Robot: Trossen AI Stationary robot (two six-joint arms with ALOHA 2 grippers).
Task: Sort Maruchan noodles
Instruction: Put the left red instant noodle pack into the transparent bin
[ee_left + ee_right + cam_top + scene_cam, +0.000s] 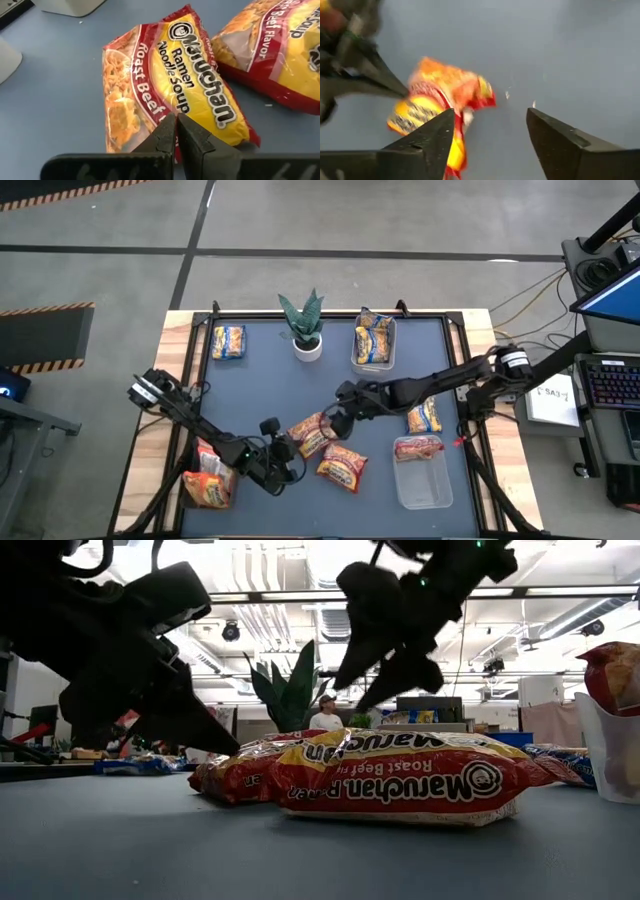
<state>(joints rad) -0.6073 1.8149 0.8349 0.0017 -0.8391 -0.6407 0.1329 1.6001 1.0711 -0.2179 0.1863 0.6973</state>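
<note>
**Fingers pinched on a Roast Beef packet at mid-table**

Packets lie scattered over the dark table (250,380). At the near left edge, a clear bin (205,485) holds an orange-red packet (207,490). Just beside it the left gripper (176,131) has its fingers pressed together on the edge of a red-and-yellow Roast Beef packet (170,90), which lies flat at mid-table. A second Roast Beef packet (343,465) rests close by on the near side, and in the low view it fills the foreground.

Above the pinched packet hangs the right gripper (490,131), fingers spread apart and holding nothing; its wrist view shows the packet just beyond its left finger.

At the near right, another clear bin (422,485) holds a reddish packet (418,446) at its far end. A yellow-and-blue packet (424,416) lies on the table just beyond that bin.

Along the far edge sit a yellow-and-blue packet (229,341) at the left, a potted plant (305,325) in the middle, and a third bin (374,358) with yellow-and-blue packets (374,338) inside.
</note>
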